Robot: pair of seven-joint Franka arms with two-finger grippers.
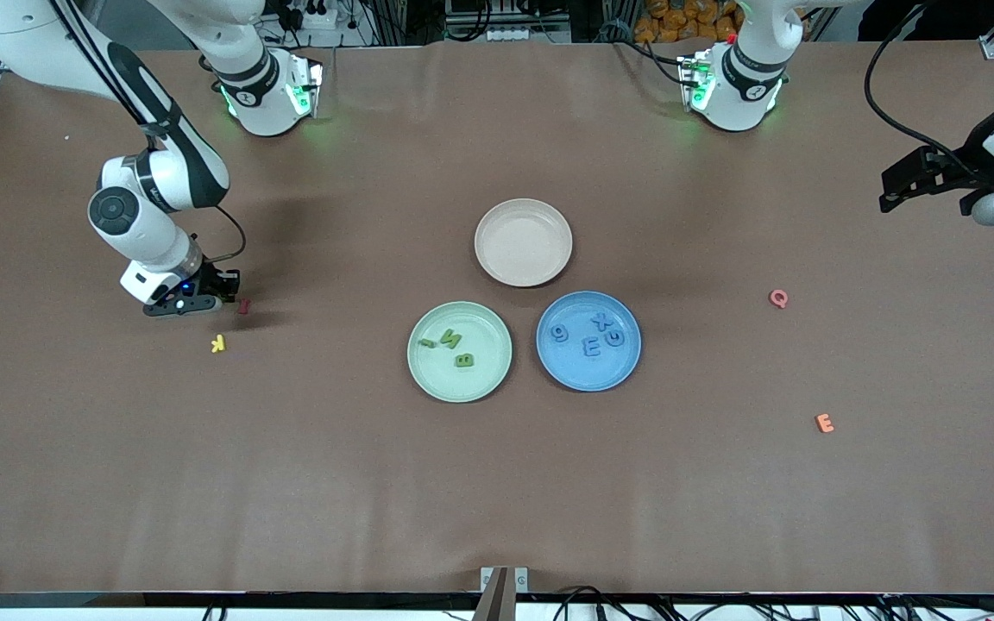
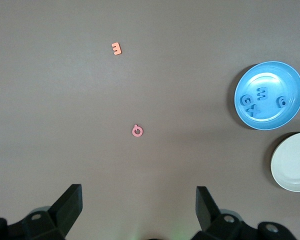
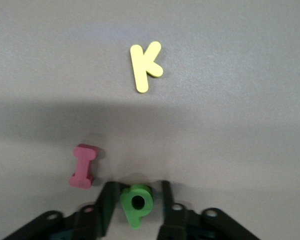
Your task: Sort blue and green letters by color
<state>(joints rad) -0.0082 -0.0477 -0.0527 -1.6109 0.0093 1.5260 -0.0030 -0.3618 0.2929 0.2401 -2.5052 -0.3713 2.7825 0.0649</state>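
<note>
Grip set: right gripper (image 3: 136,201) pinched on the green P (image 3: 136,202), low at the right arm's end of the table, red I (image 3: 83,166) just beside it, yellow K (image 3: 146,66) a little nearer the front camera. P's stem runs along the slot between the fingers. Green plate (image 1: 418,369), already holding three green letters (image 1: 454,347), lies well apart toward the table's middle; carry goes that way. Blue plate (image 1: 626,364) has four blue letters (image 1: 590,337). Left gripper (image 2: 139,210) waits, jaws wide, over bare table near the pink Q (image 2: 137,131)
</note>
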